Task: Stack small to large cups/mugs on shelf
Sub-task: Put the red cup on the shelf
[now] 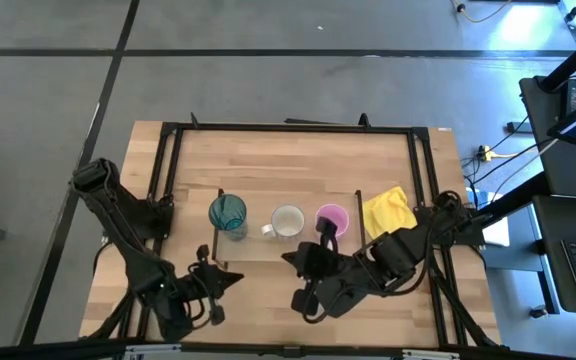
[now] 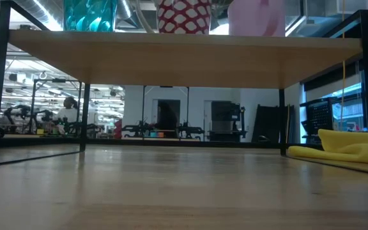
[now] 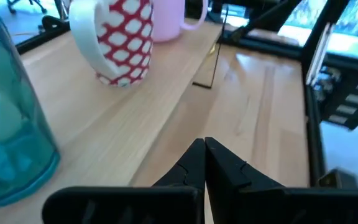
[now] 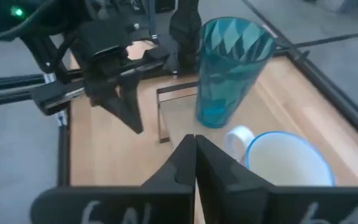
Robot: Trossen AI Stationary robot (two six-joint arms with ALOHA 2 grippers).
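- Faceted teal tumbler (image 1: 228,214), white mug (image 1: 287,221) with red lattice and pink mug (image 1: 332,218) stand apart in a row on the wood shelf (image 1: 268,248).
- Soft yellow cloth (image 1: 388,211) lies beside the shelf's end.
- Right gripper (image 1: 291,260) and left gripper (image 1: 236,279), both pinched closed and empty, hover over bare tabletop (image 1: 268,300) before the shelf.

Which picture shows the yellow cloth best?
The high view: the whole yellow cloth shows, lying on the table beside the shelf. The low view catches it edge-on. Neither wrist view shows it.
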